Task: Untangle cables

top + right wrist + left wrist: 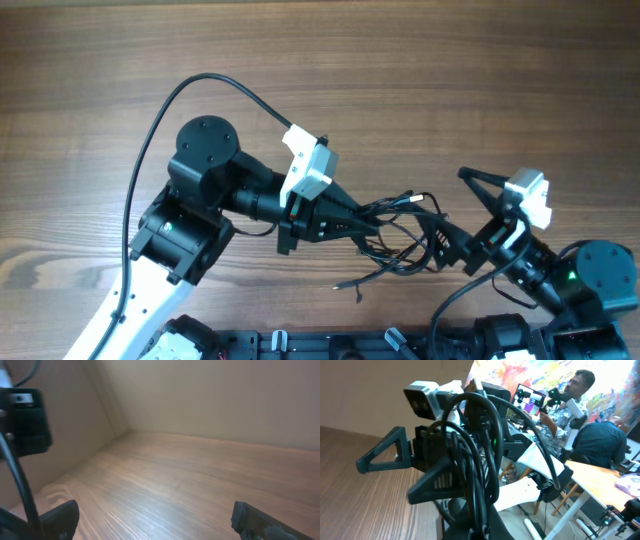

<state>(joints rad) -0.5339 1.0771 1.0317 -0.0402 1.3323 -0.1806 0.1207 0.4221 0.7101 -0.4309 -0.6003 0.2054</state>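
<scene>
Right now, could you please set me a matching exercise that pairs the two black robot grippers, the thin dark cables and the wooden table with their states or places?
Things:
1. left gripper
2. right gripper
3. tangle of thin dark grey-black cables
4. brown wooden table

States or places:
A. jaws wide open
B. grained surface beneath everything
C. shut on the tangle
D. bunched between the two grippers

Pairs: 1-C, 2-A, 3-D, 4-B

1 tangle of cables [405,238], 2 hands [374,226] [453,213]
</scene>
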